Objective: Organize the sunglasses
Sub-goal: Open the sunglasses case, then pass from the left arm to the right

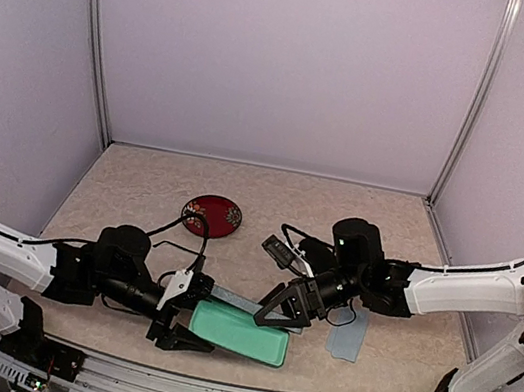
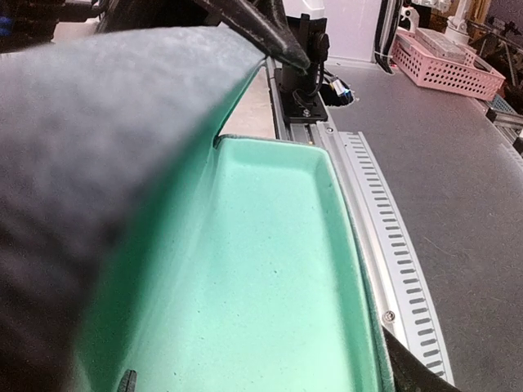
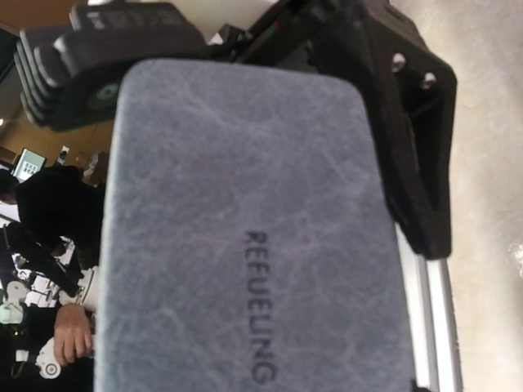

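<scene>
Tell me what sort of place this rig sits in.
Probably a robotics lab test cell: white panels on metal posts wall in the table, and a pink basket sits on a grey surface beyond it.

A blue-grey case lettered REFUELING sits clamped between the black fingers of the right gripper, one along each long edge, with beige table showing outside the right-hand finger.

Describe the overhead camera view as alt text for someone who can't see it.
An open glasses case with a mint-green lining lies near the front edge of the table, the left tool at its left end and the right tool at its lid. A red oval object sits farther back.
</scene>
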